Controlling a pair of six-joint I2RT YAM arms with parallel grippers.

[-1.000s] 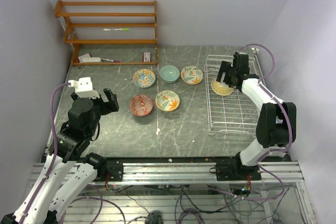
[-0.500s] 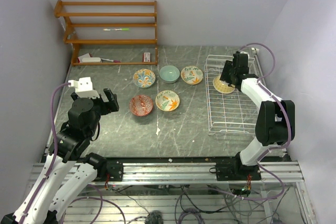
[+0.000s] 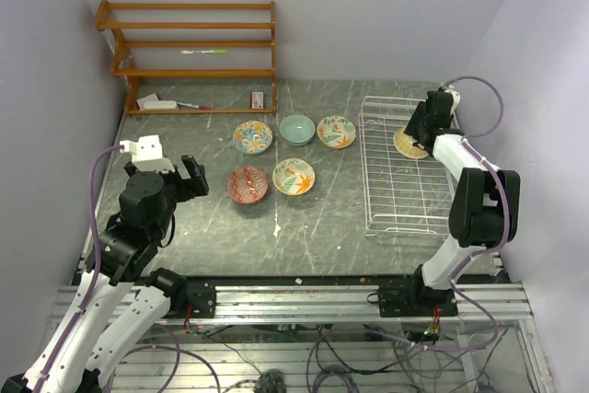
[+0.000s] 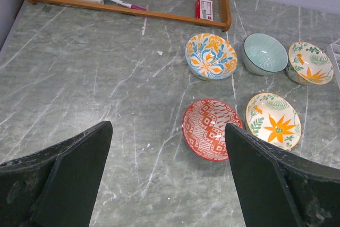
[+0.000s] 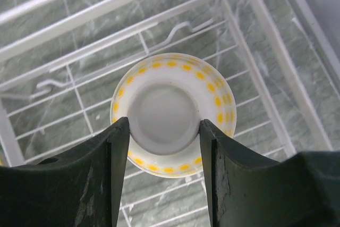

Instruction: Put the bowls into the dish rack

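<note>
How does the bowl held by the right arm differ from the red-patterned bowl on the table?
The held bowl is gripped between the right fingers over the dish rack; the red-patterned bowl lies free on the table. The held bowl shows its cream underside with a ring of yellow dots; the red-patterned bowl shows its open inside, face up. Both are small and round.

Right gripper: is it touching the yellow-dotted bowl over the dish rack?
Touching. In the right wrist view the right gripper clamps the yellow-dotted bowl by its cream foot, flush on both sides, no gap.
</note>
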